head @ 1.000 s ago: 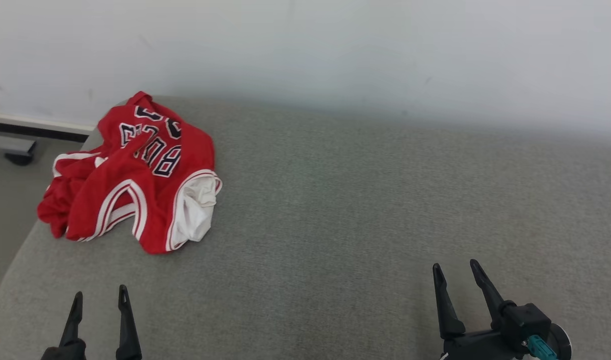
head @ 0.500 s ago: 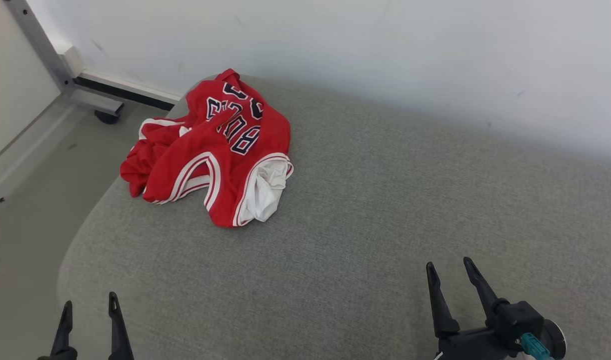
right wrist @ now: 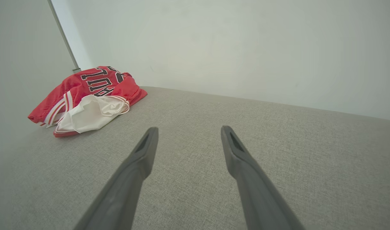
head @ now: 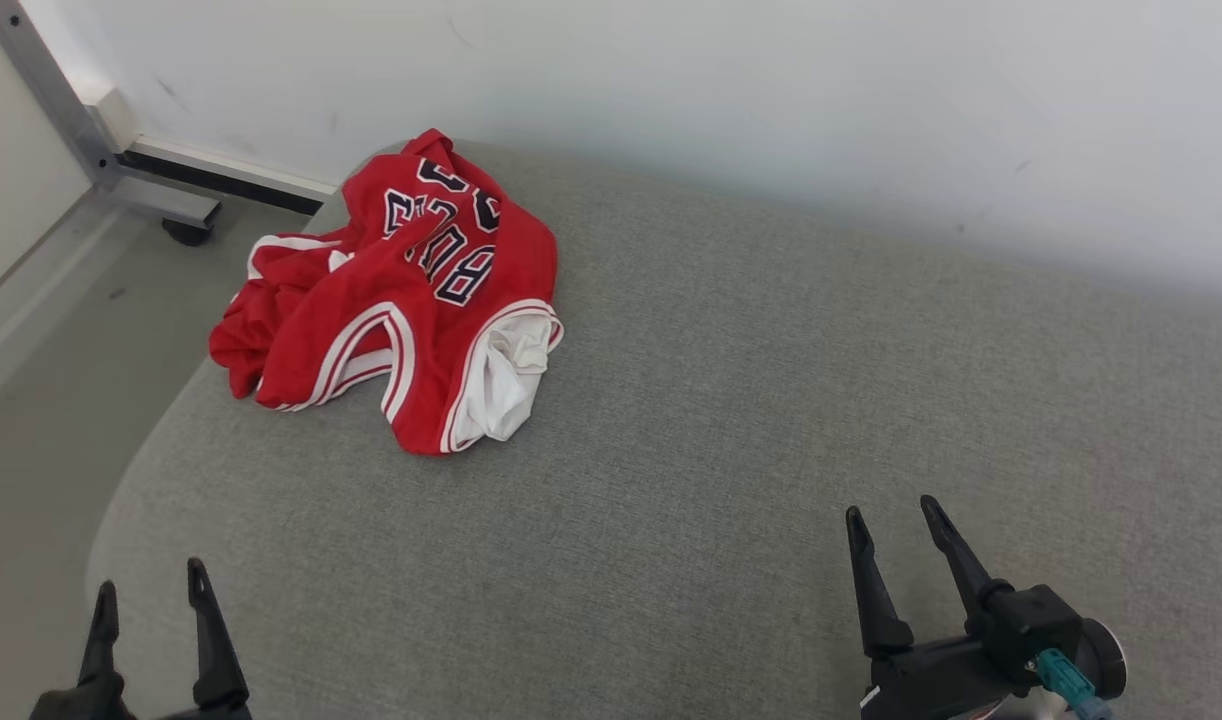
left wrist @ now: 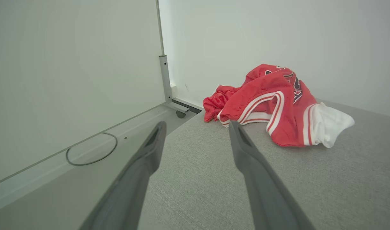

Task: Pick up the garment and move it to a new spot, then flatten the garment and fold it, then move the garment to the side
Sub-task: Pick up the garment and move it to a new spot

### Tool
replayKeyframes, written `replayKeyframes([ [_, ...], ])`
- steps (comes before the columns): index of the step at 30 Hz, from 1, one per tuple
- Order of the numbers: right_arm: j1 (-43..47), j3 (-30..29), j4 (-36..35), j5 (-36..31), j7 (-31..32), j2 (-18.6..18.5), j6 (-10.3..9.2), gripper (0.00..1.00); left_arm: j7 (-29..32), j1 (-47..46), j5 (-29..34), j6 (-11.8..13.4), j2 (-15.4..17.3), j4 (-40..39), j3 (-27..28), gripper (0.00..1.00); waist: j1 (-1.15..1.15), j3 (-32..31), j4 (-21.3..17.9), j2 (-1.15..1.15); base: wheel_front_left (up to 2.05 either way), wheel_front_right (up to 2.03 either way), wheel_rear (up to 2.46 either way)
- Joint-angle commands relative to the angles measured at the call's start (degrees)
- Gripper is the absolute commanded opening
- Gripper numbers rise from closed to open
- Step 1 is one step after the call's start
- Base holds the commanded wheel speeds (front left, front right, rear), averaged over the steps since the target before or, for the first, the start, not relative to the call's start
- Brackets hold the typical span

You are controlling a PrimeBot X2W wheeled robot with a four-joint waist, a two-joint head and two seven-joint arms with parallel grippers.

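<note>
Our left gripper (head: pixel 149 575) and right gripper (head: pixel 891 506) hover released and empty over the near edge of the grey fabric cushion (head: pixel 721 400), spread wide, we judge, for grabbing cloth; the crumpled red-and-white mesh jersey (head: pixel 391 300) lies far left.

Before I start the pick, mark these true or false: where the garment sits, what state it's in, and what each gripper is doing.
1. The crumpled red jersey with white trim lies near the far left corner of the grey fabric surface. True.
2. The left gripper is shut on the jersey. False: it is open, holds nothing, and sits well short of the jersey.
3. The right gripper is open and empty above the surface. True.
4. The jersey is folded flat. False: it is bunched up, with its white inside showing at one opening.
5. The jersey lies closer to the right gripper. False: it is on the left gripper's side.
</note>
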Motion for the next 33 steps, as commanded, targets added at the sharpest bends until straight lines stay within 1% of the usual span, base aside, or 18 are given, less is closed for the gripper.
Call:
replayKeyframes([
  [1, -0.44, -0.03, -0.12, -0.09, -0.06, 0.05, -0.12, 1.00, -0.21, -0.95, 0.02, -0.02, 0.06, 0.22, -0.03, 1.00, 0.00, 1.19, -1.49, 0.00, 0.00, 0.00, 0.00],
  [7, -2.69, -0.70, -1.05, -0.72, -0.06, 0.05, -0.12, 1.00, -0.21, -9.31, -0.71, -1.62, 2.95, 2.55, 0.94, 1.00, 0.00, 4.95, -6.11, 0.00, 0.00, 0.00, 0.00],
  [9, -3.29, -0.02, -1.50, -0.01, -0.06, 0.08, -0.12, 1.00, -0.20, -12.31, -0.92, -1.84, 4.42, 3.81, 1.70, 1.00, 0.00, 6.42, -7.96, 0.00, 0.00, 0.00, 0.00],
  [11, -4.64, 0.54, -2.64, -0.78, -0.06, 0.05, -0.12, 1.00, -0.21, -16.46, -1.91, -2.08, 5.31, 4.56, 2.41, 1.00, 0.00, 8.46, -9.91, 0.00, 0.00, 0.00, 0.00],
  [15, -7.35, 0.52, -4.64, -0.94, -0.06, 0.08, -0.12, 1.00, 0.58, -23.62, -4.03, -2.35, 8.28, 6.22, 4.19, 1.00, 0.00, 12.82, -14.16, 0.00, 0.00, 0.00, 0.00],
  [18, -8.76, 0.86, -6.10, -0.75, -0.06, 0.08, -0.12, 1.00, 1.59, -28.55, -4.45, -2.72, 11.39, 7.57, 4.93, 1.00, 0.00, 15.45, -17.24, 0.00, 0.00, 0.00, 0.00],
  [26, -10.31, 0.45, -9.12, -0.12, -0.06, 0.11, -0.12, 1.00, 6.48, -35.93, -5.44, -3.46, 18.03, 13.67, 6.19, 1.00, 0.00, 19.72, -24.50, 0.00, 0.00, 0.00, 0.00],
  [30, -9.77, 0.01, -10.26, 0.22, -0.06, 0.11, -0.12, 1.00, 9.49, -38.77, -6.92, -4.47, 20.36, 18.38, 6.20, 1.00, 0.00, 20.72, -26.55, 0.00, 0.00, 0.00, 0.00],
  [33, -9.58, 0.00, -10.28, -0.06, -0.06, 0.12, -0.12, 1.00, 12.15, -40.67, -7.37, -5.07, 22.03, 22.20, 5.60, 1.00, 0.00, 21.30, -27.40, 0.00, 0.00, 0.00, 0.00],
])
